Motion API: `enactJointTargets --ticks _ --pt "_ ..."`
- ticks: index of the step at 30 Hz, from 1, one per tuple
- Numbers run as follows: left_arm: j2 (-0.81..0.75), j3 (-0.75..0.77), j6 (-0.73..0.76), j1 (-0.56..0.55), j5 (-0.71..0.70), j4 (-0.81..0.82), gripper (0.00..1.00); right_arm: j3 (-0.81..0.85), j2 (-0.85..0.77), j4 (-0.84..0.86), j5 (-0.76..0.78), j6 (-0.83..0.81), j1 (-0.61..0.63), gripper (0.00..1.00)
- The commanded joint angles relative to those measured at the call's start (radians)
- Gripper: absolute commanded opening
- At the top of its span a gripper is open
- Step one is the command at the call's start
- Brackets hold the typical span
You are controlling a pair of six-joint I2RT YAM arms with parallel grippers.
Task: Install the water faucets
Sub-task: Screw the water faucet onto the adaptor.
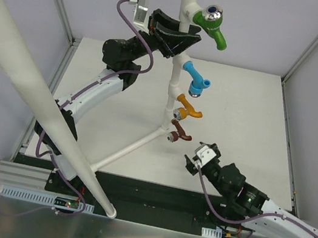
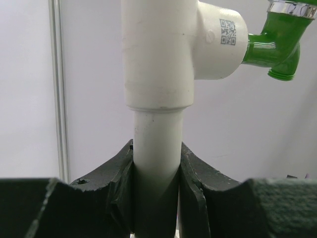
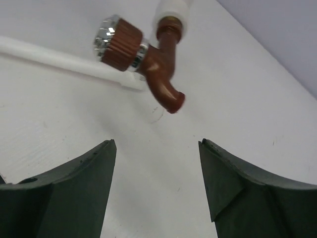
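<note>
Evidently all five faucets sit on the upright white pipe (image 1: 169,90), each sticking out toward 3 o'clock in the top view: one partly out of view highest, then the green faucet, the blue faucet (image 1: 195,80), the orange faucet (image 1: 188,109) and, lowest, the brown faucet (image 3: 148,59), close above the tabletop (image 1: 252,117). The left tool (image 2: 156,168) is closed narrowly on the pipe just below the tee fitting (image 2: 213,44) that carries the green one. The right tool (image 3: 157,168) stands partly open with nothing in it, near the brown faucet and at roughly 5 o'clock from it in the top view.

The step in hand looks like seating or tightening the brown faucet. To do it well, the left grip should brace the pipe so the frame cannot twist. The right tool should come in square, close across the faucet's body rather than its slick faceted cap, and turn about the stem without prying sideways.

In the right wrist view the brown faucet's stem enters its white socket (image 3: 173,10) at 12 o'clock. Its long axis runs from the silver-capped knob at 9 o'clock through the body, and the spout curves down toward 5 o'clock.
</note>
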Motion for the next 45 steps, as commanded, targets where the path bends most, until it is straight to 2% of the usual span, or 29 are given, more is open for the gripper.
enactJointTargets --ticks 1,7,13,16,20,24,25,27,30,36,37,38,39,40,41,43,44,45 --pt "-0.058 -0.031 -0.098 -0.009 0.137 0.103 0.00 -0.032 0.017 0.326 -0.252 -0.383 0.021 0.73" --pt "-0.053 -0.034 -0.100 -0.007 0.137 0.111 0.00 -0.036 0.261 0.579 -0.179 -0.572 0.036 0.73" --pt "-0.052 -0.043 -0.100 -0.001 0.134 0.116 0.00 0.036 0.494 0.655 -0.113 -0.707 0.027 0.72" --pt "-0.049 -0.049 -0.104 -0.001 0.132 0.122 0.00 0.082 0.590 0.687 -0.062 -0.675 -0.005 0.61" --pt "-0.055 -0.057 -0.103 0.000 0.131 0.122 0.00 0.093 0.663 0.810 -0.037 -0.569 -0.025 0.51" --pt "-0.055 -0.059 -0.103 0.002 0.129 0.122 0.00 0.082 0.703 0.837 -0.045 -0.391 -0.033 0.30" --pt "-0.052 -0.057 -0.104 0.002 0.127 0.123 0.00 0.079 0.713 0.866 -0.018 -0.330 -0.034 0.18" --pt "-0.050 -0.056 -0.110 0.002 0.126 0.129 0.00 0.067 0.726 0.952 0.057 -0.133 -0.035 0.00" --pt "-0.046 -0.057 -0.114 0.002 0.129 0.136 0.00 0.032 0.724 1.050 0.250 0.280 -0.028 0.00" --pt "-0.041 -0.065 -0.117 0.004 0.126 0.148 0.00 -0.041 0.678 0.913 0.439 1.240 -0.033 0.00" --pt "-0.040 -0.063 -0.120 0.004 0.126 0.151 0.00 -0.045 0.668 0.832 0.461 1.445 -0.030 0.00" --pt "-0.033 -0.060 -0.126 0.004 0.126 0.155 0.00 -0.038 0.651 0.675 0.476 1.681 -0.033 0.00" --pt "-0.032 -0.056 -0.132 0.004 0.127 0.159 0.00 -0.016 0.628 0.492 0.454 2.003 -0.034 0.00" --pt "-0.030 -0.054 -0.135 0.004 0.126 0.162 0.00 -0.009 0.629 0.336 0.413 2.242 -0.039 0.00" --pt "-0.030 -0.052 -0.140 0.004 0.124 0.165 0.00 -0.016 0.640 0.322 0.362 2.345 -0.045 0.00" --pt "-0.029 -0.051 -0.144 0.004 0.123 0.169 0.00 -0.047 0.655 0.397 0.291 2.489 -0.045 0.00" --pt "-0.027 -0.051 -0.147 0.004 0.124 0.171 0.00 -0.063 0.661 0.452 0.264 2.534 -0.045 0.06" --pt "-0.027 -0.049 -0.147 0.004 0.123 0.174 0.00 -0.079 0.661 0.505 0.244 2.560 -0.044 0.20"
